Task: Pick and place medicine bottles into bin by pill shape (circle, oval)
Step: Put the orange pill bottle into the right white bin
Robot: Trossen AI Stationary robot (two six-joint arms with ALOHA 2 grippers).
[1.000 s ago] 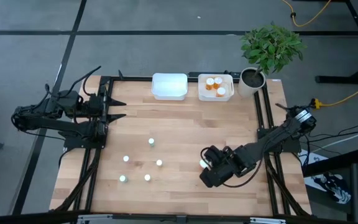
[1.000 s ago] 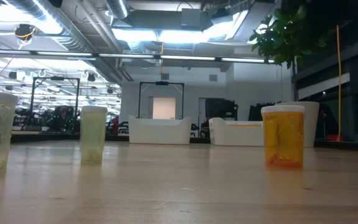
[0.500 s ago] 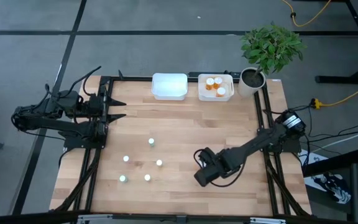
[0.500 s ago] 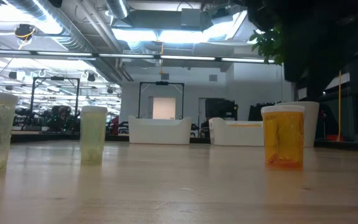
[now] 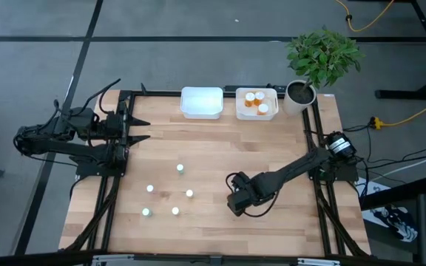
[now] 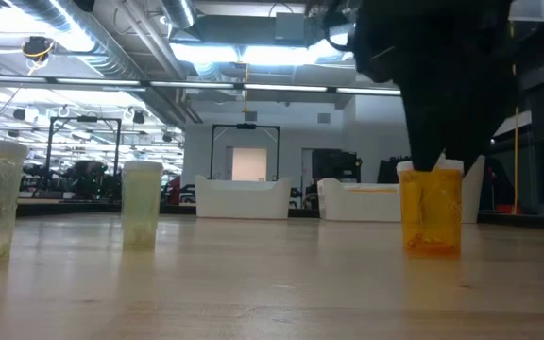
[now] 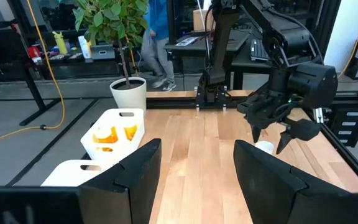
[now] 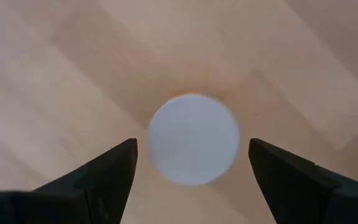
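Observation:
An orange medicine bottle (image 6: 431, 210) with a white cap (image 8: 194, 138) stands upright on the wooden table, right of centre. My right gripper (image 5: 235, 201) hangs over it, pointing down and open. Its two fingers stand on either side of the cap without touching it, and it hides the bottle in the high view. The left wrist view shows the cap (image 7: 264, 147) under that gripper. Several tiny vials (image 5: 180, 168) stand at the table's middle left. My left gripper (image 5: 140, 128) waits open at the left edge.
At the far edge stand a white bin (image 5: 201, 102) and a second white bin (image 5: 257, 112) with three orange bottles in it. A potted plant (image 5: 299, 94) stands at the far right corner. Pale green vials (image 6: 142, 203) show in the low view.
My right gripper has come down over the orange bottle, and now covers its cap in the high view. In the low view it has come in above the bottle. The bottle has stayed in place.

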